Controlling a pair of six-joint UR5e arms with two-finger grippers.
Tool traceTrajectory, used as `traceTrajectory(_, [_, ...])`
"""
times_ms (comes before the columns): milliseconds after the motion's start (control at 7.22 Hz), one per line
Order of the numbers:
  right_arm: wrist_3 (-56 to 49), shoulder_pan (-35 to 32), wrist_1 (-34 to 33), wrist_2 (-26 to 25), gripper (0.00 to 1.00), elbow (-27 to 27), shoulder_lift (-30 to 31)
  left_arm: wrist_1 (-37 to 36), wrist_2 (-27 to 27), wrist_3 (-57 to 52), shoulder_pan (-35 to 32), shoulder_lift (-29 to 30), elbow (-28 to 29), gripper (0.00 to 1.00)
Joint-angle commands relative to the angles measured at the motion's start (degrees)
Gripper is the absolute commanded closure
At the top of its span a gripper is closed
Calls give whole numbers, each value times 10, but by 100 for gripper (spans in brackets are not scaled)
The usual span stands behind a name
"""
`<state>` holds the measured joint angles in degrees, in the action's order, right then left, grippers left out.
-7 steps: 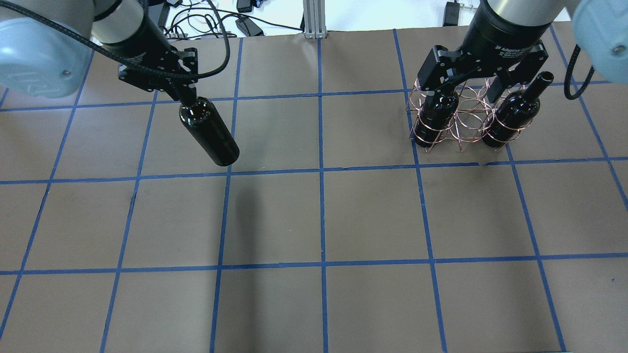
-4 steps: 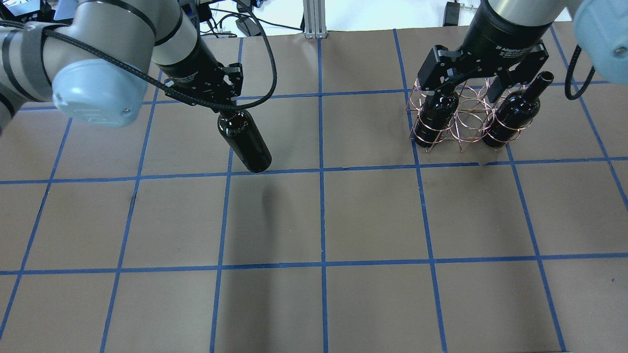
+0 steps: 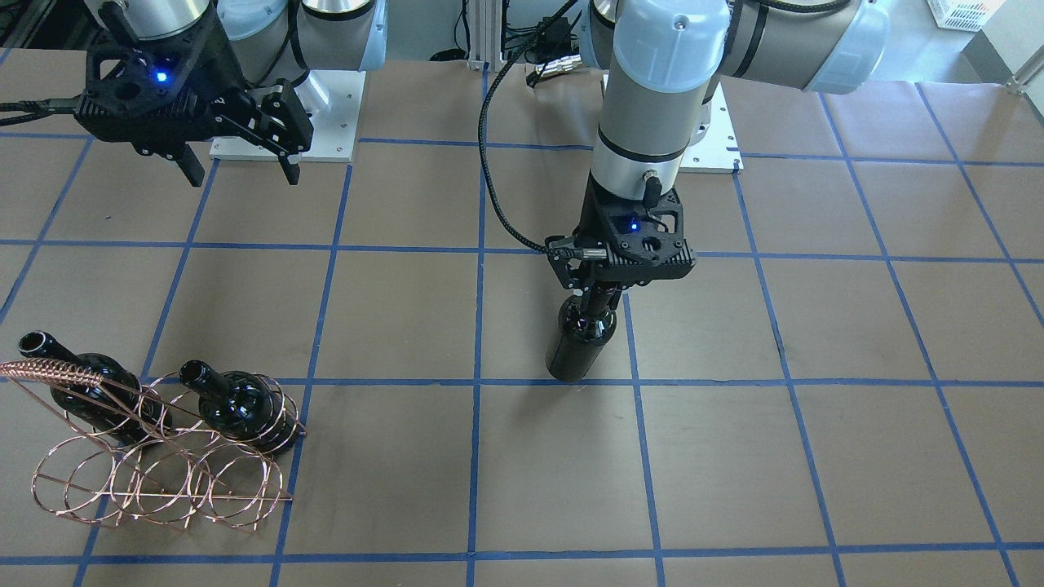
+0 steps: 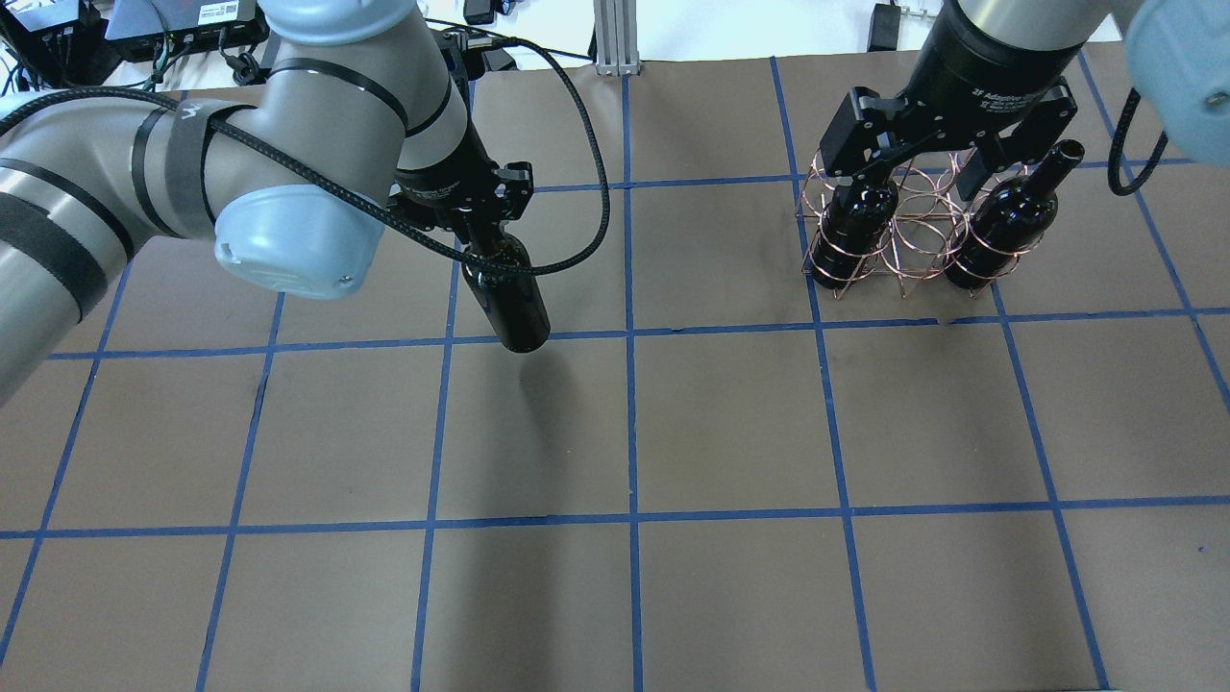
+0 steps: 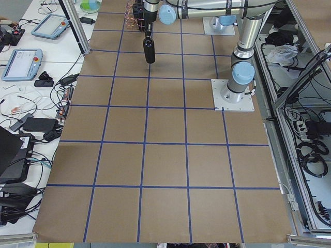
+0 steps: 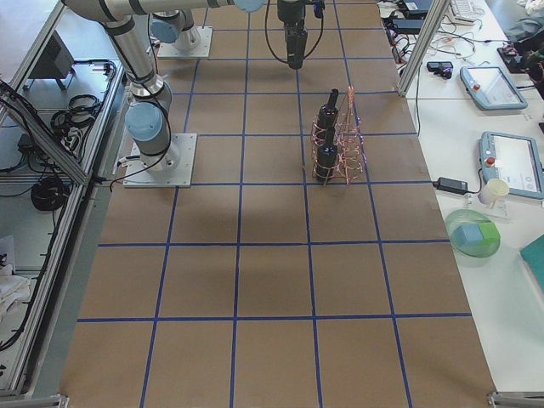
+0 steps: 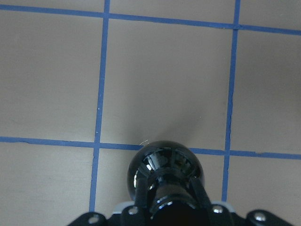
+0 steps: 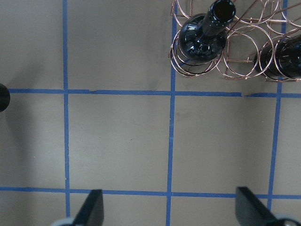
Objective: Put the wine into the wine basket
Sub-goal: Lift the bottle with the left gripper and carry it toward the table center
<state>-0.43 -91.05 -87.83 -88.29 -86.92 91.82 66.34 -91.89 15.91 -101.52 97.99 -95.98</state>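
I have the wine [image 4: 509, 298] hanging from the left gripper [image 4: 483, 231], which is clamped on its neck. The bottle's long axis is close to vertical, base down, and the offset shadow suggests the base is off the table [image 4: 673, 432]. The wine basket [image 4: 911, 240] lies towards the robot's right and well apart from the bottle, so I judge the next move to be a sideways carry. The right gripper [image 4: 913, 161] is far nearer to the basket. It hovers on the robot's side of it with its jaws spread wide and nothing between them, and I think it could crowd my approach from above. Two seated bottles [image 4: 855, 226] fill the basket's outer rings, and the ring between them holds no bottle, so I take that as my target. The bottle in hand is glossy, near-black glass with no label. Its rounded shoulder shines in the left wrist view, and its mouth is hidden by the fingers.
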Motion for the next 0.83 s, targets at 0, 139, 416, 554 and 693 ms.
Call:
traceTrajectory(0, [0, 0, -1, 0, 0, 0, 0, -11, -16, 3, -10, 0, -26, 100])
traceTrajectory(139, [-1, 1, 0, 0, 0, 0, 3, -23, -16, 4, -14, 1, -27, 100])
traceTrajectory(416, [1, 0, 4, 0, 0, 0, 3, -30, -4, 3, -16, 4, -30, 100])
traceTrajectory(554, [1, 0, 5, 0, 0, 0, 5, -36, 0, 3, -16, 5, -33, 100])
traceTrajectory(693, [0, 1, 12, -3, 0, 0, 6, -42, 0, 3, -16, 11, -34, 100])
